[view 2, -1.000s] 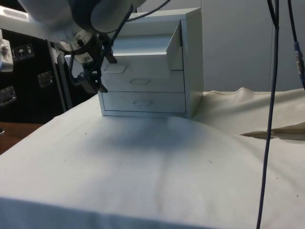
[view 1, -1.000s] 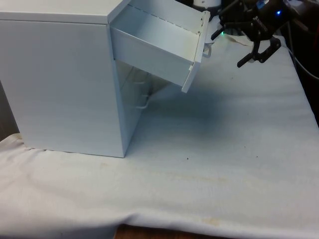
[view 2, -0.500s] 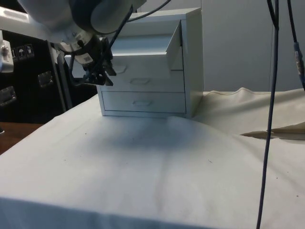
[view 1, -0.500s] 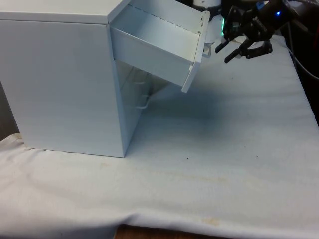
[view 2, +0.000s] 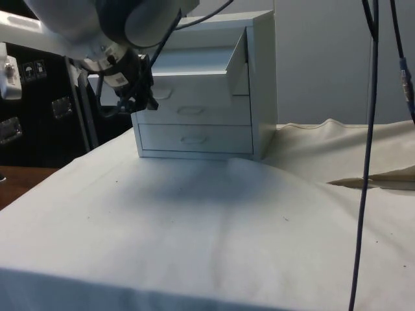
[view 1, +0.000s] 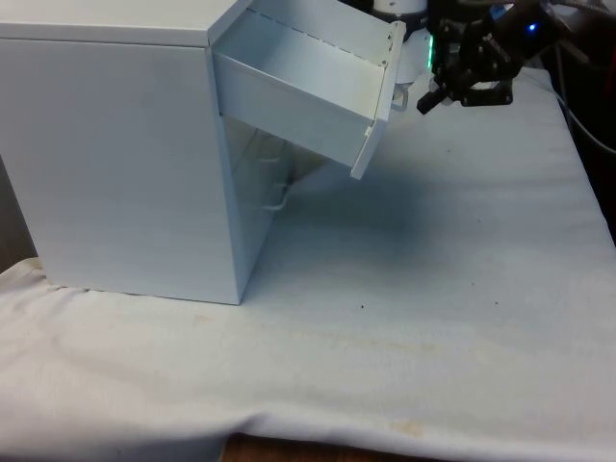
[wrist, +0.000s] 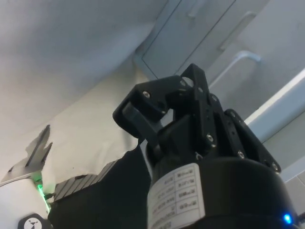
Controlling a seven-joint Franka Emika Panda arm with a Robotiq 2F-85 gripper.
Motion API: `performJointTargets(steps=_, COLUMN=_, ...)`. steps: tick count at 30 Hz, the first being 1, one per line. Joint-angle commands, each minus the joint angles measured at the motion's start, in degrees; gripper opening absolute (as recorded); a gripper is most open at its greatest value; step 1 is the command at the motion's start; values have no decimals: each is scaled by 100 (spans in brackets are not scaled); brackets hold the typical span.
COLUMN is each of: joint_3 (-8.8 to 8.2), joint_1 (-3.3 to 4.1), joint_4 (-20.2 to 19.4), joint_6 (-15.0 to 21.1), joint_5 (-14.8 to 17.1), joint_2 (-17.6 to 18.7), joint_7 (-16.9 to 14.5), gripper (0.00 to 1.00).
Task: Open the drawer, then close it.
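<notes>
Hovering beside the pulled-out top drawer (view 1: pixel 308 91), the gripper (view 1: pixel 462 91) is holding nothing in the front view, its fingers closed; the drawer's handle (view 1: pixel 399 96) is sitting just beside its fingertips, apart from them. From the side, the gripper (view 2: pixel 133 103) is hanging in front of the chest (view 2: pixel 207 91), level with the drawer fronts. At the wrist, the fingers (wrist: pixel 143 114) are pointing toward a handle (wrist: pixel 236 62).

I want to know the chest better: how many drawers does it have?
3. The top drawer is pulled out and tilted; the middle drawer and the bottom drawer are shut below it.
</notes>
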Motion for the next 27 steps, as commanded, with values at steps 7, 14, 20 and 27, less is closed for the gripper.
performJointTargets(steps=7, joint_3=-109, joint_1=11, joint_4=-29, joint_6=-52, joint_5=-195, joint_2=-52, joint_7=-34, gripper=0)
performJointTargets(steps=14, joint_3=-155, joint_1=11, joint_4=-6, joint_6=-138, joint_5=-384, joint_2=-92, joint_7=-63, gripper=0)
performJointTargets(steps=20, joint_3=-155, joint_1=6, joint_4=17, joint_6=-223, joint_5=-504, joint_2=-126, joint_7=-63, gripper=0)
performJointTargets(steps=27, joint_3=-172, joint_1=11, joint_4=34, joint_6=-332, joint_5=-682, joint_2=-172, joint_7=-69, gripper=0)
